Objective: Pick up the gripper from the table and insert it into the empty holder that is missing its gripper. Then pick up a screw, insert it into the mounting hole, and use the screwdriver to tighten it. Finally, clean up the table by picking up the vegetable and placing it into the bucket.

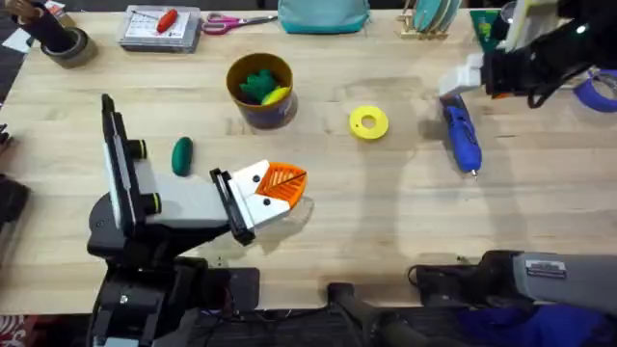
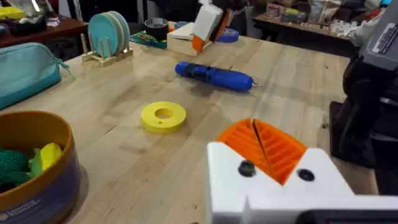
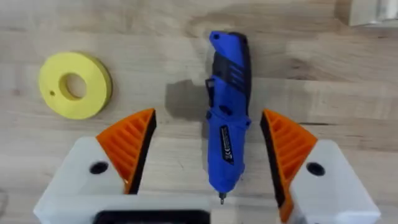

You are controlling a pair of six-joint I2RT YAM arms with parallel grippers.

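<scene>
The blue screwdriver lies on the table at the right, its metal tip toward the front edge. My right gripper hangs over its rear end. In the right wrist view it is open, one orange finger on each side of the screwdriver, neither touching it. The dark green vegetable lies at the left, close to my left arm. The bucket stands behind it with a leafy green toy and a yellow toy inside. My left gripper is shut and holds nothing. The small orange gripper and the holder are out of view.
A flat yellow ring lies between the bucket and the screwdriver. Along the back edge are a tape roll, a box with a red-handled tool, scissors, a teal pouch and a plate rack.
</scene>
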